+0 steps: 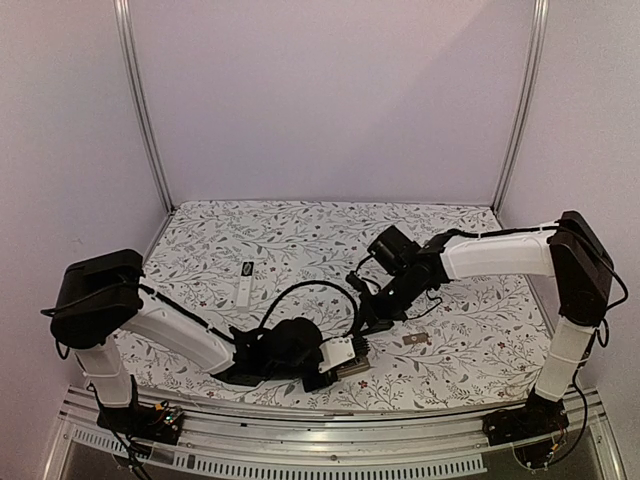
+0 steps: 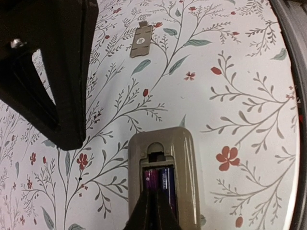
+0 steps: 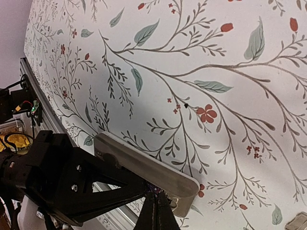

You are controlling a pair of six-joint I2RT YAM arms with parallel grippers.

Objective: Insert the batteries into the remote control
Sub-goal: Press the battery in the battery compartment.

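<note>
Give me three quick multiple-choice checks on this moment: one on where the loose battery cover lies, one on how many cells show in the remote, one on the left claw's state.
1. Where is the battery cover?
A) on the table, apart from the beige remote
B) clipped onto the remote
C) hidden under the remote

2. How many batteries show inside the remote?
A) none
B) two
C) four

3. The left claw is:
A) wide open
B) shut
C) out of view

Answers: A, it lies alone on the table beyond the remote; B, a purple cell and a dark blue cell lie side by side; B, its fingertips meet over the cells.
</note>
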